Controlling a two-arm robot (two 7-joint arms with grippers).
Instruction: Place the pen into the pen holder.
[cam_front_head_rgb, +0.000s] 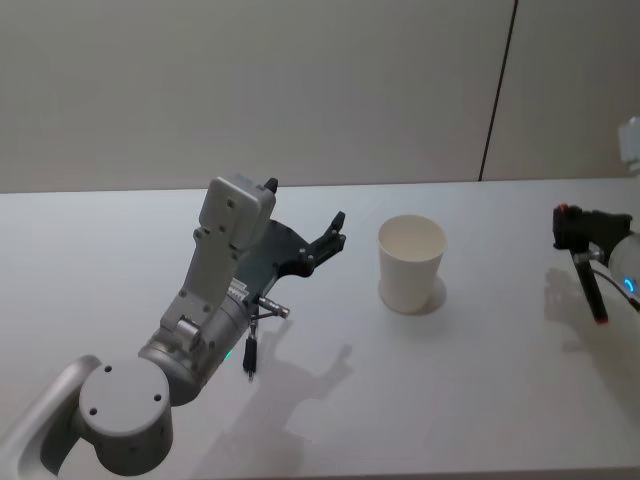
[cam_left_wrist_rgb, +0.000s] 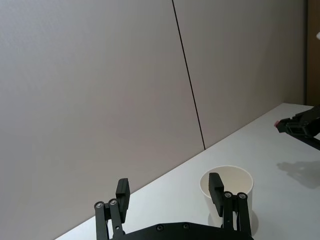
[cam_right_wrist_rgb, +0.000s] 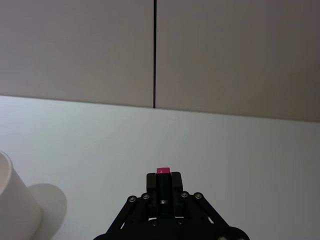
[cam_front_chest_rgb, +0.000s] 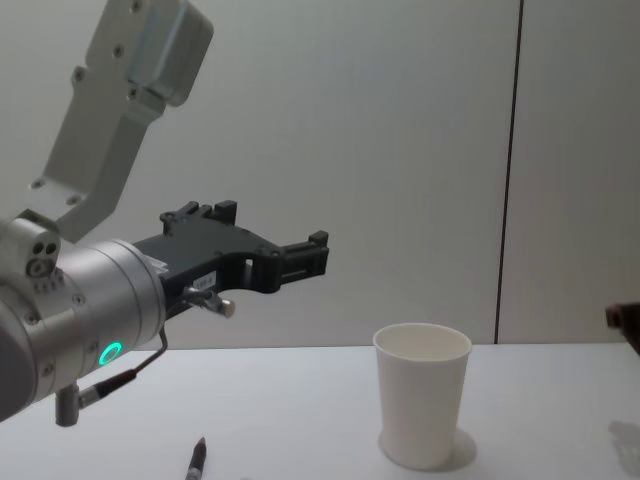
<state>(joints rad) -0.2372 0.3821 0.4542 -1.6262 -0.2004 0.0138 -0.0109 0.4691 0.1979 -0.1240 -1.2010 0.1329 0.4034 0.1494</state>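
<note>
Well right of the pen holder (cam_front_head_rgb: 410, 268), my right gripper (cam_front_head_rgb: 566, 228) is clamped on the pen (cam_front_head_rgb: 589, 290) near its pink top, which I judge lets the tail slant beneath, while my left gripper (cam_left_wrist_rgb: 169, 190) hangs spread and idle to the pen holder's left.

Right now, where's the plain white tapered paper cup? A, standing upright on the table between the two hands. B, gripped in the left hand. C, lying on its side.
A: the plain white tapered paper cup stands mouth up on the white table, apart from the open left hand on one side and the right hand, shut on a red-tipped pen, on the other.
</note>
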